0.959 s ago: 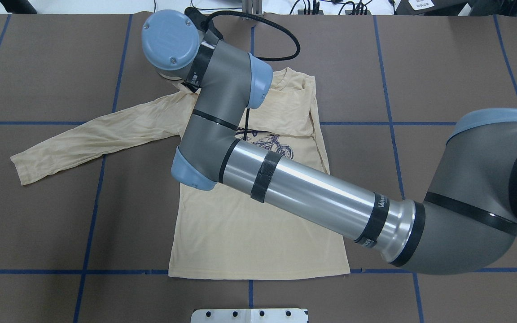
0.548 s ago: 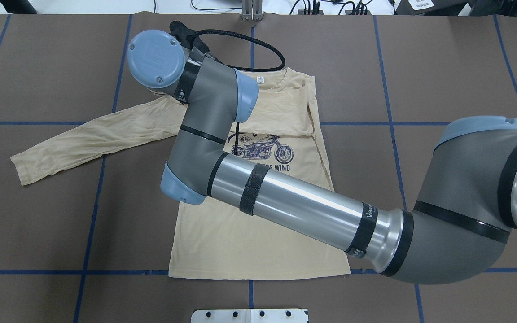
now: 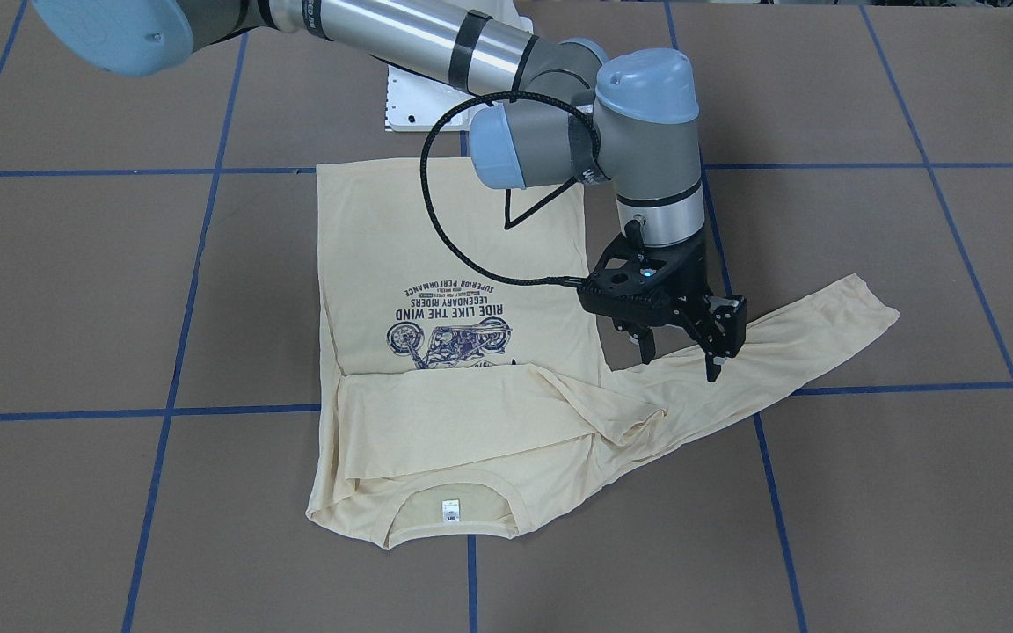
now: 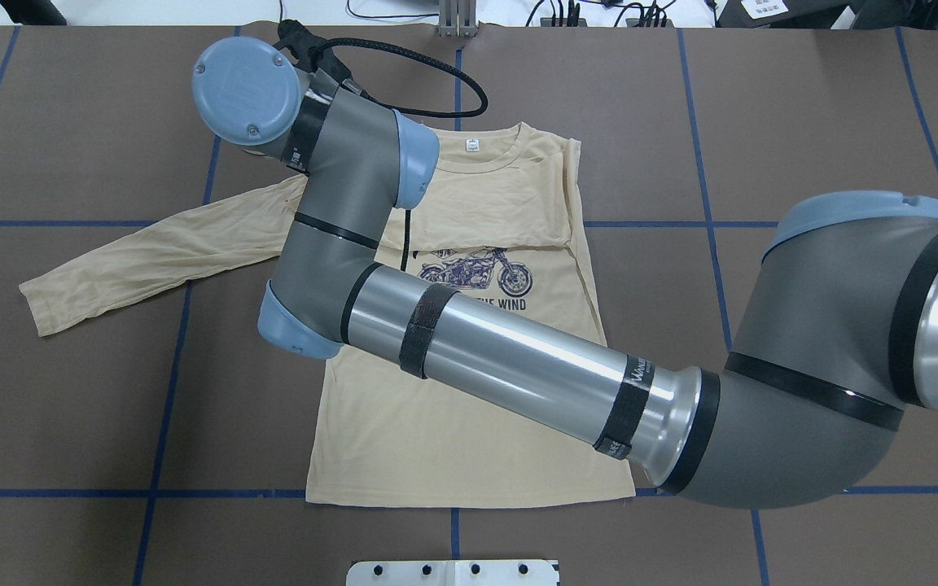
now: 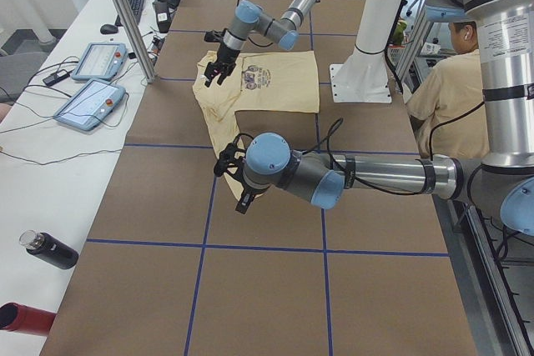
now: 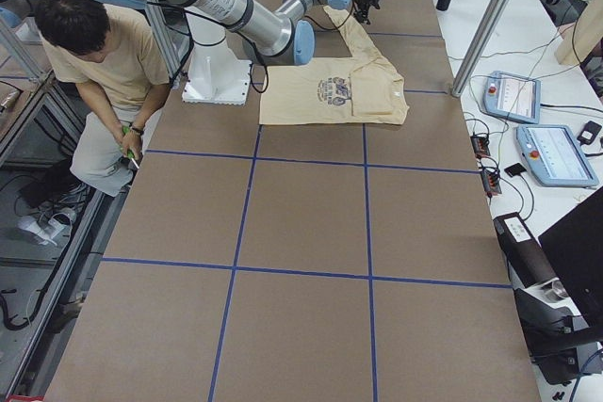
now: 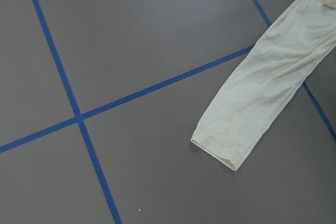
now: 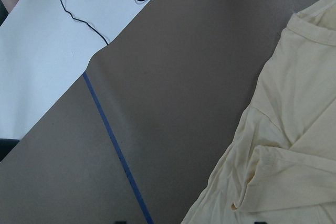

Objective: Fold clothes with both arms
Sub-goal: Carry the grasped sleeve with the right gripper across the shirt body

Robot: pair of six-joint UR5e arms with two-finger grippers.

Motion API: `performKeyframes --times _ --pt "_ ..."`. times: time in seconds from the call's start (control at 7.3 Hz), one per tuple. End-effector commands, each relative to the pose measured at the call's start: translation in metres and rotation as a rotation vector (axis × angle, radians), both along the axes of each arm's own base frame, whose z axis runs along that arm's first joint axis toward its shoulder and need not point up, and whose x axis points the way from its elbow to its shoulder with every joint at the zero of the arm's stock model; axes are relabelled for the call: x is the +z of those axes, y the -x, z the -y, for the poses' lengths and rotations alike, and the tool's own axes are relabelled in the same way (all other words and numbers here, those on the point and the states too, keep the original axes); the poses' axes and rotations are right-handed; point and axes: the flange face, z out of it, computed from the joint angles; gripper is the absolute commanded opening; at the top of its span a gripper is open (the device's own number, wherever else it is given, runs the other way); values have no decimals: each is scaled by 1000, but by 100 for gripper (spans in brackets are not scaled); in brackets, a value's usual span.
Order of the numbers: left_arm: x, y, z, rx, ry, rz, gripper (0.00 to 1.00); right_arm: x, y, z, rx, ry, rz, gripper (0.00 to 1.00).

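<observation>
The cream T-shirt (image 4: 469, 423) lay print-up in the middle of the worktop (image 4: 803, 122), hem toward the robot's edge, collar toward the operators' edge, one sleeve (image 3: 454, 413) already folded across the chest. The right gripper (image 3: 681, 352) hung wide open and empty high over the outstretched sleeve (image 3: 805, 334) near the shoulder. The left gripper (image 5: 235, 179) hovered out by the cuff (image 7: 215, 148); its jaws were wide open.

a pale cream-yellow printed t-shirt (image 6: 330, 93) lies spread on the brown blue-taped worktop (image 6: 301, 223), the silver-tubed right arm (image 6: 236, 8) reaching over it.
</observation>
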Motion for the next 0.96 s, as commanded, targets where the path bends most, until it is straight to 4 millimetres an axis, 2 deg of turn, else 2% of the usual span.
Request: performKeyframes --times 0.0,0.14,0.27,0.41,0.55,0.69,0.82 --pt "-14 -55 14 -44 -15 71 100 8 -35 10 -69 63 3 100" --pt "-4 -75 16 -99 33 111 100 51 -86 9 -95 94 12 100" --pt "18 -86 17 -79 83 119 100 97 -137 4 -96 82 38 100" --pt "23 -122 14 -12 80 142 94 129 -171 2 -99 70 41 100" --pt "36 -131 32 -15 78 171 88 145 -191 9 -97 73 36 100" --pt "36 -142 55 -13 75 167 85 175 -202 3 -138 101 29 100" --pt "36 -150 70 -12 74 169 82 196 -225 -18 -151 73 30 100"
